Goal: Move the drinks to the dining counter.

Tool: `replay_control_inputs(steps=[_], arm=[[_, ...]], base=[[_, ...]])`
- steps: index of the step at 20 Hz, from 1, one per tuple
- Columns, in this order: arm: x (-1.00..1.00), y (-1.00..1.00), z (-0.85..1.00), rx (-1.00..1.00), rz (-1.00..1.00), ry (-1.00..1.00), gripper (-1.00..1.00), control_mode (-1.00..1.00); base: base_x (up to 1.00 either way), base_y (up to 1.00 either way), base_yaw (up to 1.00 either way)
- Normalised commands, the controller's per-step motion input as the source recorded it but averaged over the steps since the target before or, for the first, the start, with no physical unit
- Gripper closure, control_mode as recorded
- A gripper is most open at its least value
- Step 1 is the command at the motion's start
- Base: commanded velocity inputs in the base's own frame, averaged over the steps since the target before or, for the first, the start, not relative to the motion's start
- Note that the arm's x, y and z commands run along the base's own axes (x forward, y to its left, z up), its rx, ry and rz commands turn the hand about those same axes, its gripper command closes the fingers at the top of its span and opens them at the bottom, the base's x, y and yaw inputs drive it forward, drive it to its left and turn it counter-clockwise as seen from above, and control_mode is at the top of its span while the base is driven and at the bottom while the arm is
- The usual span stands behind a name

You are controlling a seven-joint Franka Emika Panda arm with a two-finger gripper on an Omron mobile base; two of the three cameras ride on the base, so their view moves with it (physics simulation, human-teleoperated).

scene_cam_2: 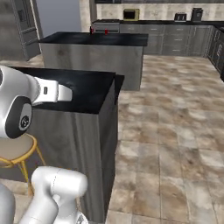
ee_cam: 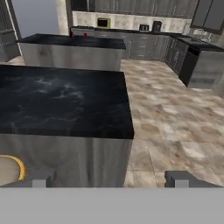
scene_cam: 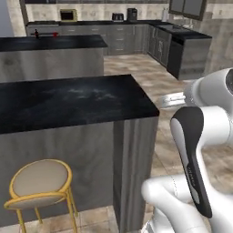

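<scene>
- Your gripper [ee_cam: 109, 178] stands wide open, holding nothing, its 2 dark tips near a glossy black veined counter [ee_cam: 65, 100].
- You get a round yellow-framed stool [scene_cam: 41, 184] in the left base view, tucked beside that counter's grey panelled side.
- Far off, tiny red cans [scene_cam: 55, 34] and a dark bottle [scene_cam: 36, 33] sit on the far edge of the second black-topped block [scene_cam: 50, 43].

The near counter [scene_cam: 68, 102] had a glossy black top with faint white veins and grey wood-grain sides. The stool [scene_cam: 41, 184] had a beige seat and a yellow frame. The floor [scene_cam_2: 175, 131] was beige and brown tiles. The far cabinets [scene_cam: 123, 38] were grey. The small can [scene_cam: 55, 34] was red.
</scene>
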Motion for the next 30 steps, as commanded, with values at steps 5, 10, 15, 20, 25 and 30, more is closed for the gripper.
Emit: replay_control_inputs(steps=[5, 10, 15, 20, 25, 30], arm=[[0.00, 0.00, 0.00, 0.00, 0.00, 0.00, -1.00, 1.00], [0.00, 0.00, 0.00, 0.00, 0.00, 0.00, -1.00, 1.00], [0.00, 0.00, 0.00, 0.00, 0.00, 0.00, -1.00, 1.00], [0.00, 0.00, 0.00, 0.00, 0.00, 0.00, -1.00, 1.00], [0.00, 0.00, 0.00, 0.00, 0.00, 0.00, -1.00, 1.00], [0.00, 0.00, 0.00, 0.00, 0.00, 0.00, -1.00, 1.00]], base=[[0.59, -1.00, 0.00], [0.92, -1.00, 0.00], [1.00, -1.00, 0.00], [1.00, -0.99, 0.00], [1.00, -0.81, 0.02], [1.00, -0.34, 0.11]])
